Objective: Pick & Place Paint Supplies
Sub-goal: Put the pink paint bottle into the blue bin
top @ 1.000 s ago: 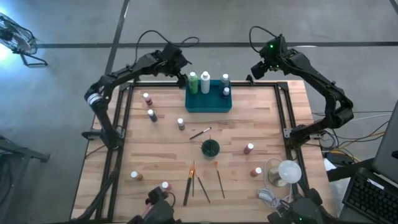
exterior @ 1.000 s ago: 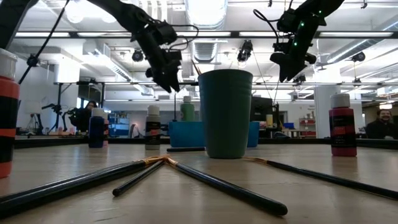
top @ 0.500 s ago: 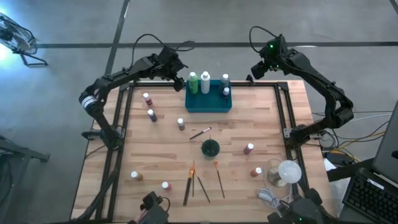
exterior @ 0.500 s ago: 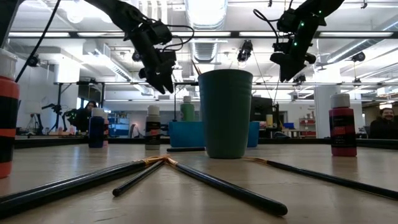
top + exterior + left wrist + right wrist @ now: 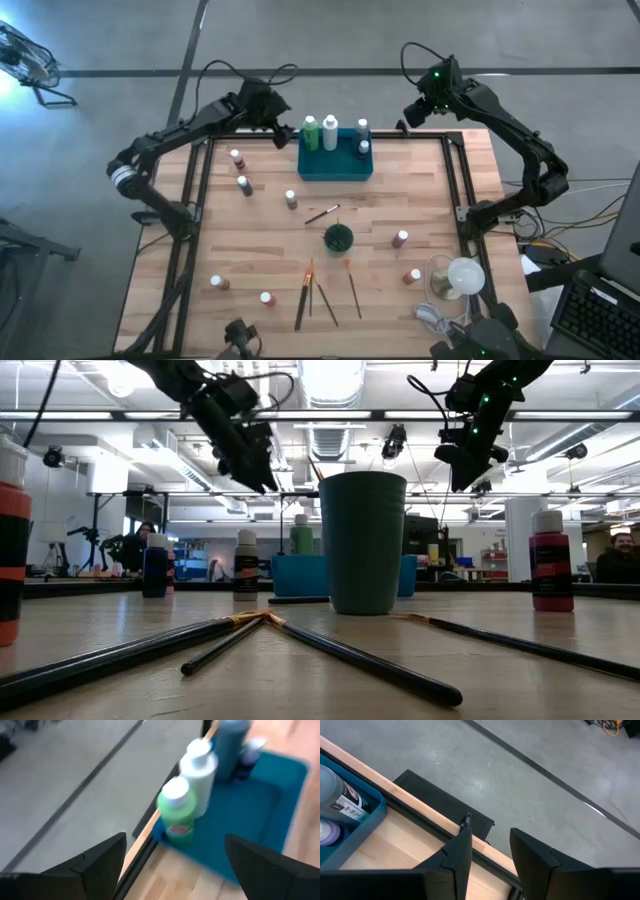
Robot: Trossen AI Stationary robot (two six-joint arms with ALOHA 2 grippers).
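Note:
The teal tray (image 5: 336, 166) sits at the table's far edge with a green bottle (image 5: 310, 132), a white bottle (image 5: 330, 132), a grey bottle (image 5: 362, 128) and a small blue one (image 5: 364, 148) standing in it. Several small bottles stand loose on the wood, among them a pink one (image 5: 235, 158) and a maroon one (image 5: 400, 239). Several brushes (image 5: 325, 298) lie near the front, and one brush (image 5: 322, 214) lies by the dark green cup (image 5: 338, 238). My left gripper (image 5: 175, 870) hangs open in the air, off the tray's far left corner. My right gripper (image 5: 490, 855) hangs over the far right edge, its fingers a narrow gap apart and holding nothing.
A white lamp-like globe with a cable (image 5: 458, 278) stands at the near right corner. Black frame rails (image 5: 200, 190) run along the table's sides. Bare wood lies between the tray and the cup.
My left gripper has drawn back from the tray toward the table's left edge, still open wide and holding nothing. The bottles in the tray have kept their places.

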